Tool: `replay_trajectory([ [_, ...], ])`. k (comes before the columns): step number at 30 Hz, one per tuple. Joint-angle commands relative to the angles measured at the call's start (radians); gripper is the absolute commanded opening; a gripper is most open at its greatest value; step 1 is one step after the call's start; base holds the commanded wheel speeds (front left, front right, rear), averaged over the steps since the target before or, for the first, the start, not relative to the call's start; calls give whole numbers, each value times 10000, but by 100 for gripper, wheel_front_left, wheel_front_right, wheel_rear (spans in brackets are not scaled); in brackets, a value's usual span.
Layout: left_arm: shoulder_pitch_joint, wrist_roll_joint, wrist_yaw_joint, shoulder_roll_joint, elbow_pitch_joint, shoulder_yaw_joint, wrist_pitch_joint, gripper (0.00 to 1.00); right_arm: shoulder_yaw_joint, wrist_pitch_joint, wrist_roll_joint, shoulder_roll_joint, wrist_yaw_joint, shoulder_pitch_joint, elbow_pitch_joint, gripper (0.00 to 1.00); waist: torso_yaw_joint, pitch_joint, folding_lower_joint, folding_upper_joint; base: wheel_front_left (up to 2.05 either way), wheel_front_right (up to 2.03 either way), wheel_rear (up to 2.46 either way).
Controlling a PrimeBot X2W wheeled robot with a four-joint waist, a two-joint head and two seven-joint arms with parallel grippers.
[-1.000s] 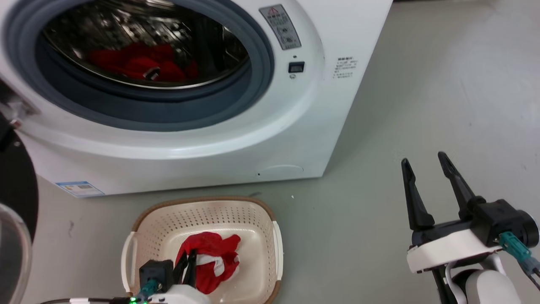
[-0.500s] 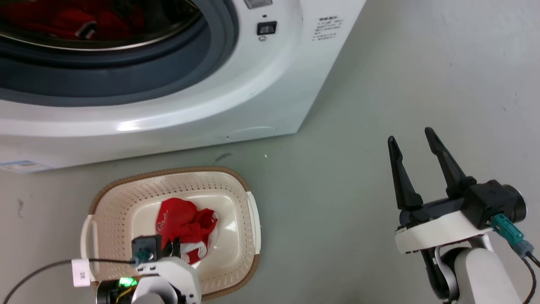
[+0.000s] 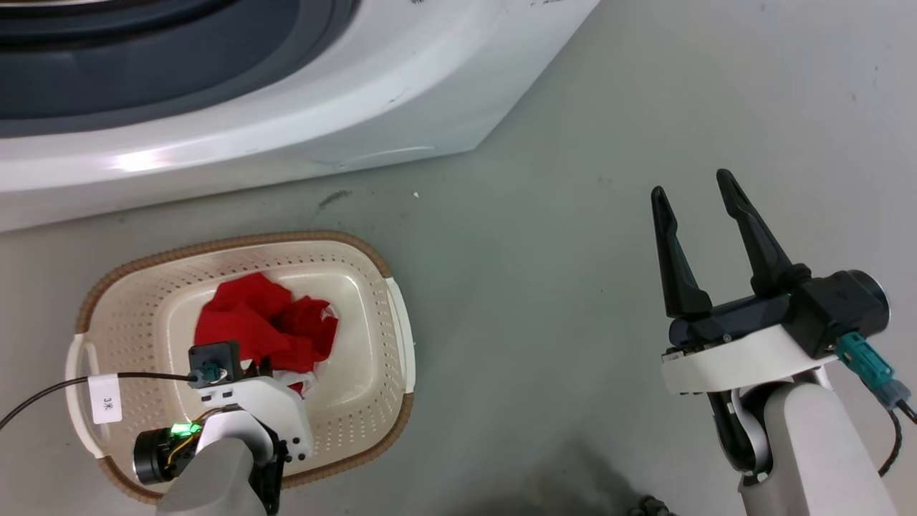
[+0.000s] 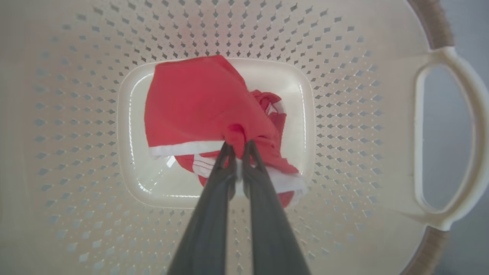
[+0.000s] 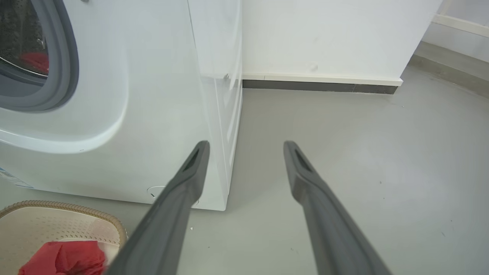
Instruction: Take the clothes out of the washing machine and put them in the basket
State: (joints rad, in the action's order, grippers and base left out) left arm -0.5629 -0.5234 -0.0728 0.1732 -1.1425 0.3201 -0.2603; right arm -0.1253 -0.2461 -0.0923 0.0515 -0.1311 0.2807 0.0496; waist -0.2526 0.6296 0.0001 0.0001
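Left pincer sank lower, tips buried in clothes.

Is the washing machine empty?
Not empty. Red clothes show inside the machine, past its grey rim.

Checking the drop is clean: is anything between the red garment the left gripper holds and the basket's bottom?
Yes, another red-and-white garment. The left gripper, shut on the red garment, is inside the basket; bare base shows around the cloth.
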Motion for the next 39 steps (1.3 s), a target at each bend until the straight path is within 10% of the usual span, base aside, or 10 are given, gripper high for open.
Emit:
replay_trajectory([
  [1, -155, 17, 25, 35, -168, -6, -68, 0, -51, -32, -69, -24, 7, 247, 53, 100, -97, 225, -1, -1, 0, 0, 0],
  [13, -521, -9, 184, -80, -1244, 181, 88, 0, -143, -166, -161, -22, 7, 528, 395, 100, -160, 436, -1, -1, 0, 0, 0],
  [14, -489, -30, 204, -106, -1276, 178, 78, 22, -146, -173, -152, -22, 7, 512, 429, 100, -134, 352, -1, -1, 0, 0, 0],
  [16, -366, -56, 273, -173, -1324, 191, 100, 100, -124, -177, -166, -21, 8, 468, 502, 100, -58, 98, -1, -1, 0, 0, 0],
  [39, 2007, 1102, -146, -569, 2574, -630, -52, 100, 620, 440, 457, -18, 8, -1375, 348, 100, 1483, -3866, -1, -1, 0, 0, 0],
])
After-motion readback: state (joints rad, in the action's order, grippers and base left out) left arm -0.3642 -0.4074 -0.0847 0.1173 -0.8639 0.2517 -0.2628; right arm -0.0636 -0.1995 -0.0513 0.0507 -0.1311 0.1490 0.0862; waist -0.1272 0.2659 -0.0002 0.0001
